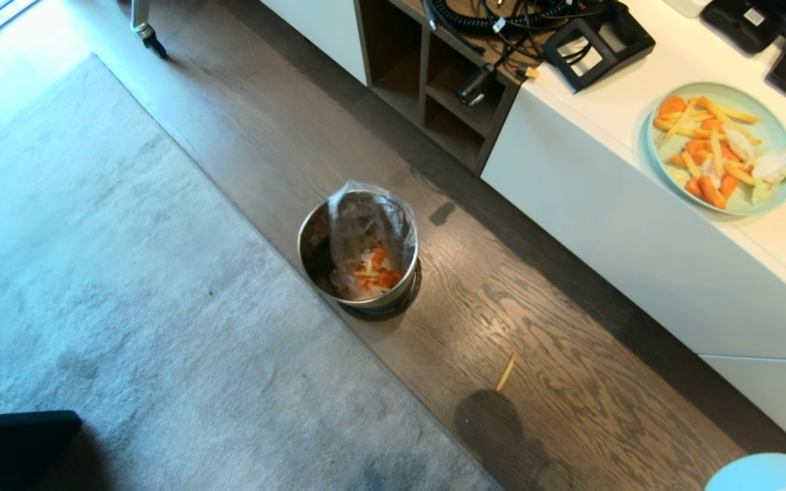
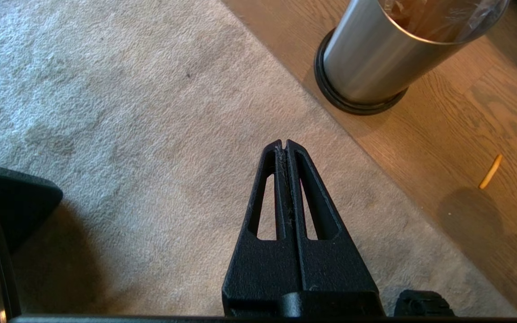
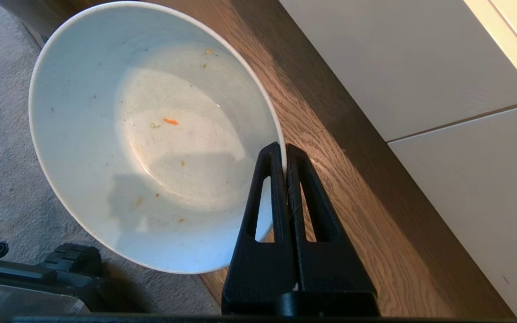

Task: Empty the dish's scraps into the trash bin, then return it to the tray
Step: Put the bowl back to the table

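Observation:
My right gripper (image 3: 284,146) is shut on the rim of the dish (image 3: 151,134), a white bowl held over the wood floor beside the cabinet. Only small crumbs cling to its inside. A sliver of the dish (image 1: 768,474) shows at the head view's lower right corner. The trash bin (image 1: 359,256), brushed steel with a clear liner, stands on the floor by the rug's edge, with scraps (image 1: 376,269) of orange and pale pieces inside. In the left wrist view the trash bin (image 2: 388,54) stands ahead of my left gripper (image 2: 284,142), which is shut and empty above the rug. The tray is out of view.
A pale-yellow stick (image 1: 505,372) lies on the wood floor between bin and robot; the stick (image 2: 490,171) also shows from the left wrist. A pale-green plate (image 1: 720,146) heaped with orange and yellow pieces sits on the white cabinet (image 1: 638,225). A grey rug (image 1: 127,307) covers the left.

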Robot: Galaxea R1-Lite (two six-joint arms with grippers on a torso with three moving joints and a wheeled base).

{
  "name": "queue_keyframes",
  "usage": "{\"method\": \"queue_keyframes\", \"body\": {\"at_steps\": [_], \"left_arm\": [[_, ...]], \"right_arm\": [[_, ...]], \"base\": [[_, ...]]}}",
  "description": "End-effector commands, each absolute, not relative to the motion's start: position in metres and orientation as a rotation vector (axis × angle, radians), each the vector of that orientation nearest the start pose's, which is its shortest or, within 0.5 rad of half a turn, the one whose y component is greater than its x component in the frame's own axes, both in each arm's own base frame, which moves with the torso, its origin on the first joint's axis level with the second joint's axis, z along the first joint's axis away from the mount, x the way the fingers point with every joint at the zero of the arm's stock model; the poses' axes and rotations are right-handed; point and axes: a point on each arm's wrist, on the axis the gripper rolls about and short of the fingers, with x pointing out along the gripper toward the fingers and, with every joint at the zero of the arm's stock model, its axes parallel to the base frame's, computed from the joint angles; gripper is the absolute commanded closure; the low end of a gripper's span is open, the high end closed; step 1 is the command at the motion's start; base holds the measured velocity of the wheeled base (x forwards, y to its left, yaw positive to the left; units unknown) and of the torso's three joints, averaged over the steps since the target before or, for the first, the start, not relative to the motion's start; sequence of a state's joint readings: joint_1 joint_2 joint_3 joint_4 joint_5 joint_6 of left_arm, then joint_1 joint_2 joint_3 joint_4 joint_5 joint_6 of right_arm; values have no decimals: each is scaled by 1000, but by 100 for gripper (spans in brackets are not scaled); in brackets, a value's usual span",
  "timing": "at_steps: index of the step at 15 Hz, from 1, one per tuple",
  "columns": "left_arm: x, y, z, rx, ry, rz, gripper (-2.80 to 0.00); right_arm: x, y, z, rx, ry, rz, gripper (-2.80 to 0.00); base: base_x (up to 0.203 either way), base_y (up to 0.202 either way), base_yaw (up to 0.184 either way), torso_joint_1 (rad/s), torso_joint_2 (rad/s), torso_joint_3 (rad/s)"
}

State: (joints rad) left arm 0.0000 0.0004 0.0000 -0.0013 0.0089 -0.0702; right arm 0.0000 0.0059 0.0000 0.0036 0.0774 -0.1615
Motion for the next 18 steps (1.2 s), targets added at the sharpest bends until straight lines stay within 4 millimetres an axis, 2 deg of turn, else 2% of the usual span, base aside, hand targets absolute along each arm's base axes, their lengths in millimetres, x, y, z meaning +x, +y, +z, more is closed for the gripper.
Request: {"method": "queue_keyframes", "body": {"at_steps": [1, 18], "left_arm": [[-23, 0, 76, -71, -2, 9, 0], [-23, 0, 76, -71, -2, 9, 0]], "right_arm": [[-23, 2, 75, -163, -3, 78, 0], [-23, 2, 75, -164, -3, 78, 0]], "base": [[0, 0, 0, 0, 0, 0], [0, 0, 0, 0, 0, 0]]}}
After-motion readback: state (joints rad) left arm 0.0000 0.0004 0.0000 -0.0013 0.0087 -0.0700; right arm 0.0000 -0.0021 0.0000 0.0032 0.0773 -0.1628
